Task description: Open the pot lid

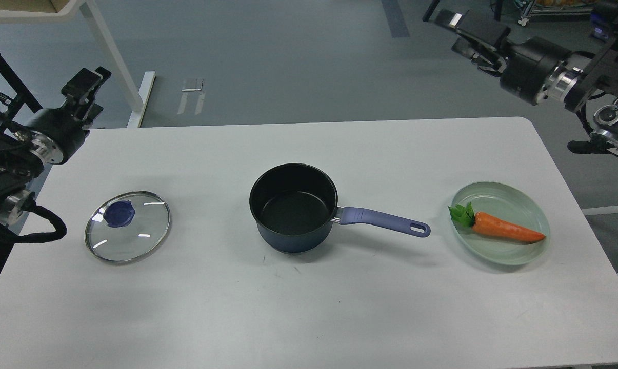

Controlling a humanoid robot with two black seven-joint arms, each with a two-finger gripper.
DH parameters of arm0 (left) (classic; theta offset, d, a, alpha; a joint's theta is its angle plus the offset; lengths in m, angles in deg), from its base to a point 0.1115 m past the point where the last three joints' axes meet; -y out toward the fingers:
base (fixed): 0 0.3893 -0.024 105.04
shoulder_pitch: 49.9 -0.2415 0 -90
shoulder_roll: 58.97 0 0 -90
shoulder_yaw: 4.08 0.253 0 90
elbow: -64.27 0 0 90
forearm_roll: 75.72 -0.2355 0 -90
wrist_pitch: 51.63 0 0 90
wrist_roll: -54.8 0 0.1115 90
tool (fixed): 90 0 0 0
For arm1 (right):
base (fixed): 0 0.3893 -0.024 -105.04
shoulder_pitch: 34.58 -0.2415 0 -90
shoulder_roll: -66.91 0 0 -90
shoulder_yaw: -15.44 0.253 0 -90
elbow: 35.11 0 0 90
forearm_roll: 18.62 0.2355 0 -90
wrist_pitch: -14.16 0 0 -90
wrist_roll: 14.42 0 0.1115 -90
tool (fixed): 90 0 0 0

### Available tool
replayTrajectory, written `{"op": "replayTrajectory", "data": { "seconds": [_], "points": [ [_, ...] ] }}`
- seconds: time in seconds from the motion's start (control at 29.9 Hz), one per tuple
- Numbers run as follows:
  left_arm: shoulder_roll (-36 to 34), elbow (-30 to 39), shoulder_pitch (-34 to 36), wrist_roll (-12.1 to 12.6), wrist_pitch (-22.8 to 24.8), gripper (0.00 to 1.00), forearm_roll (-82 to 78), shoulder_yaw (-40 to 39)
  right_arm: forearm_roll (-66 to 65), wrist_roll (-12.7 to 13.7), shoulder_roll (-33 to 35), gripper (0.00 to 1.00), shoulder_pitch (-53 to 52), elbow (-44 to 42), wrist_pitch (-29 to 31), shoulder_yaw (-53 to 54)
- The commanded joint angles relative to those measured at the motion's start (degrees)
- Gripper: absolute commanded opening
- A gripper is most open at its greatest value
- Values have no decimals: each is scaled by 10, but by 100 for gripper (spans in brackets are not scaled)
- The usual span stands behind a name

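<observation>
The dark blue pot [293,207] stands uncovered in the middle of the white table [309,307], its purple handle [383,221] pointing right. The glass lid [127,225] with a blue knob [119,213] lies flat on the table at the left, apart from the pot. My left gripper [89,92] is raised above the table's far left corner, open and empty, well away from the lid. My right gripper [460,32] is raised high beyond the table's far right edge, open and empty.
A pale green plate [514,253] with an orange toy carrot [506,231] sits at the right of the table. A white table leg [116,61] and a black frame [6,77] stand on the floor at the far left.
</observation>
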Motion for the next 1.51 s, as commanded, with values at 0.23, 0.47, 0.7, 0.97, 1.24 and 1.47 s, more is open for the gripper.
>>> {"op": "replayTrajectory", "data": {
  "seconds": [0.23, 0.47, 0.7, 0.97, 1.24, 1.47],
  "points": [
    [173, -190, 3, 0, 142, 99, 130, -86, 285, -17, -32, 100, 114, -66, 3, 109],
    [211, -236, -1, 0, 175, 99, 217, -174, 393, -20, -84, 100, 188, -68, 1, 194],
    [210, -236, -7, 27, 197, 99, 304, -190, 430, -14, -166, 100, 241, -93, 3, 282],
    [208, -233, -37, 34, 216, 99, 352, -194, 432, 19, -260, 100, 241, -168, 8, 363],
    [203, -232, -37, 40, 231, 99, 369, -217, 431, 21, -268, 100, 240, -170, 10, 363],
    [205, -232, -36, 35, 223, 99, 366, -211, 430, 19, -268, 100, 243, -165, 24, 361]
  ]
}}
